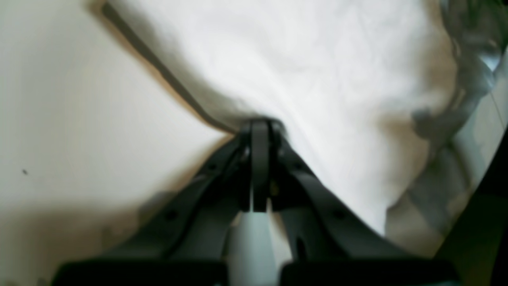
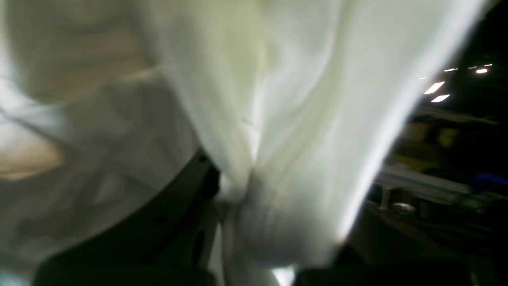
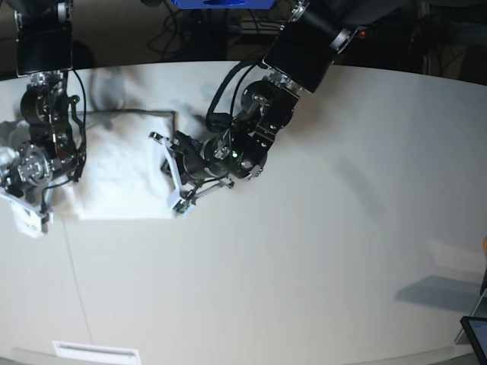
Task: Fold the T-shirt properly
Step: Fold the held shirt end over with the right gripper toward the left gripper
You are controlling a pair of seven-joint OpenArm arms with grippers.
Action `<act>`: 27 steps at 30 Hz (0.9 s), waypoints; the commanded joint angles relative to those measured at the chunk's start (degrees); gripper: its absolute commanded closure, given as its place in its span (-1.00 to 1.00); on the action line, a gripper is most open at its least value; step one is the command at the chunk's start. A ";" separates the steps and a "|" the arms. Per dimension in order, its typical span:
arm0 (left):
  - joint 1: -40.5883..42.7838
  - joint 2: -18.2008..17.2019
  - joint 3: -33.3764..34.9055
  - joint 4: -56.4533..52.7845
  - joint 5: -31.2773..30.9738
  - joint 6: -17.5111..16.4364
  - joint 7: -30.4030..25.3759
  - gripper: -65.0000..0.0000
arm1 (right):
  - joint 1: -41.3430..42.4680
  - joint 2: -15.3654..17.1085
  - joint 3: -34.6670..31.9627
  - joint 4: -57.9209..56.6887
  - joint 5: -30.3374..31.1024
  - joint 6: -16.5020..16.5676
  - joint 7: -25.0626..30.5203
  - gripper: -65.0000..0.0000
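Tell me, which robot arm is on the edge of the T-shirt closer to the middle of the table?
The left arm. It reaches down from the table's far side to the T-shirt. The right arm holds the cloth at the table's end.

White T-shirt (image 3: 122,175) lies folded; wrinkled

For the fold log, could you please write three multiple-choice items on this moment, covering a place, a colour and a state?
1. Where on the table does the T-shirt lie in the base view?
A. left part
B. centre
C. right edge

2. What colour is the cloth that shows?
A. red
B. white
C. black

3. The left gripper is:
A. wide open
B. out of view
C. shut on the shirt's edge

Key: A, cloth lies between both arms at left; B, every view shows white; C, fingers meet on the hem.
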 commanded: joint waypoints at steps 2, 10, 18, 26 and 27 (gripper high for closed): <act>-1.31 1.34 -0.08 0.21 -0.56 -0.32 -0.86 0.99 | 1.24 -0.46 0.34 1.50 -3.83 2.09 0.14 1.00; -4.39 2.30 2.29 -1.99 -0.82 -0.32 -0.95 0.99 | 1.24 -9.25 0.25 6.42 -18.69 12.20 0.49 1.00; -6.41 3.10 1.94 -1.64 -0.91 -0.32 -0.86 0.99 | 1.24 -18.39 0.25 7.47 -27.66 16.94 2.87 1.00; -6.15 -1.04 1.85 5.57 -1.00 -0.32 3.19 0.99 | 1.24 -23.76 0.25 7.21 -28.80 16.94 3.04 1.00; -6.06 -1.92 1.76 7.06 -1.00 -0.32 3.80 0.99 | 1.24 -23.76 0.25 7.39 -28.80 16.86 2.87 1.00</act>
